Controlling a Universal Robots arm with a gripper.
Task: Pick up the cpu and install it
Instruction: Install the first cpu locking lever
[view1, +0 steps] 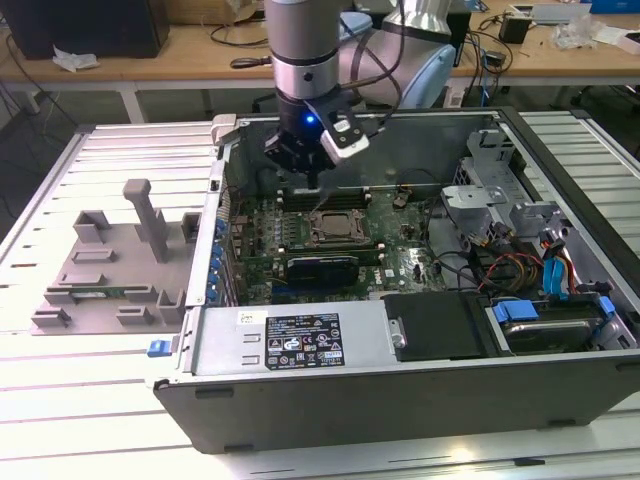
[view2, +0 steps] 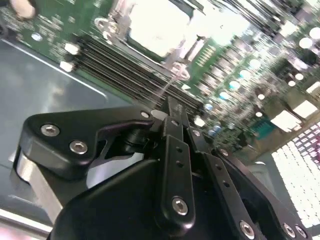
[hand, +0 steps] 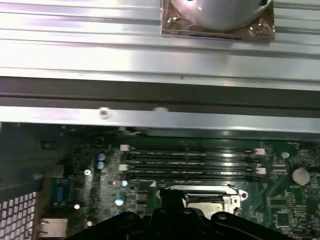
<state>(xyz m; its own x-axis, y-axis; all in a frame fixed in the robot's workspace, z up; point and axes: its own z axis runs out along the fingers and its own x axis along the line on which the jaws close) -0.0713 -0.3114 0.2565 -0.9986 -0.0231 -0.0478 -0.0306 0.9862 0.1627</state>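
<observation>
gripper (view1: 312, 180) of the single arm hangs inside the open computer case (view1: 420, 380), above the green motherboard (view1: 400, 250) and just behind the cpu socket (view1: 335, 228), toward the case's rear wall. in the second wrist view the black fingers (view2: 175, 150) lie pressed together with no visible gap and nothing seen between them. cpu (view2: 157, 25) shows there as a bright silver square seated within the socket's metal frame, apart from the fingertips; in the first wrist view the same chip (hand: 202, 202) sits just below the row of memory slots (hand: 190, 162). grey tray (view1: 110, 265) with upright posts rests on the slatted bench (view1: 60, 400) beside the case's wall, on the exterior view's left. silver-grey metal box with a black label occupies the left part of the case's front edge.
</observation>
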